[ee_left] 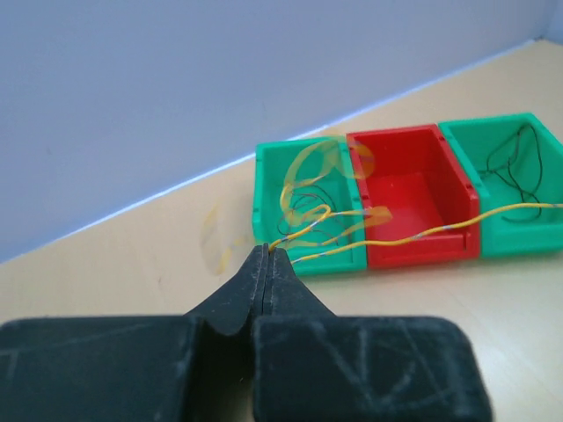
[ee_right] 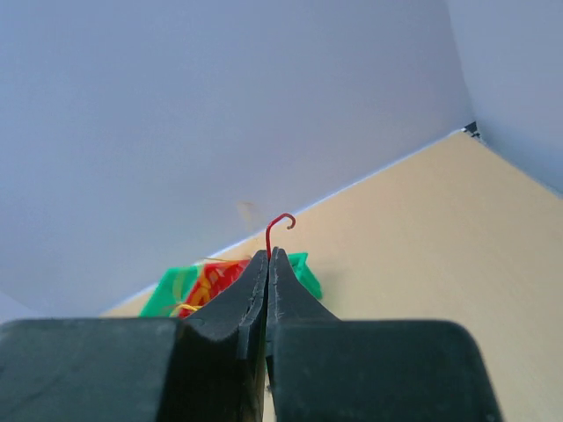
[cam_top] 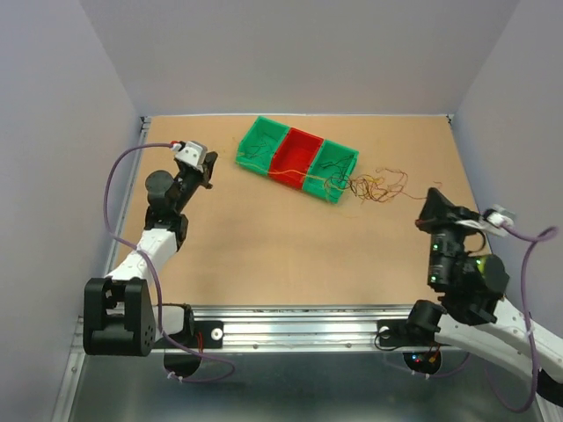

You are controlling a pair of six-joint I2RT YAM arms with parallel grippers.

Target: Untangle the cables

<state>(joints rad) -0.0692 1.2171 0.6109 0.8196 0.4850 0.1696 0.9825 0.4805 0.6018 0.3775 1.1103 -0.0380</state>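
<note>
We have both arms pinching a strand, so we judge the step in hand to be pulling single wires apart out of the tangle.

Our left gripper [ee_left: 266, 257] has its jaws pressed fully together on the thin orange-yellow wire strand [ee_left: 422, 234]. The strand leaves the fingertips and runs ahead and to the right. It crosses the front of the nearest green plastic bin [ee_left: 260, 198], the red plastic bin [ee_left: 413, 253] beside it and the farther green plastic bin [ee_left: 519, 239]. Thin dark curly strands [ee_left: 515, 158] lie inside both green bins.

Our right gripper [ee_right: 268, 257] is likewise closed tight, nipping a hair-thin red wire strand [ee_right: 269, 236] whose hooked end stands up just past the fingertips. We cannot tell where the rest of it leads, because the fingers hide it.

The loose clump of orange, red and dark cables [cam_top: 380, 186] lies on the brown tabletop [cam_top: 290, 255]. It sits ahead and to the left of the right gripper, touching the green bin nearest that gripper.

In our judgement, the next move calls for drawing the two grippers slowly away from each other. We would watch that each strand slides free rather than dragging the clump or the light bins along.
</note>
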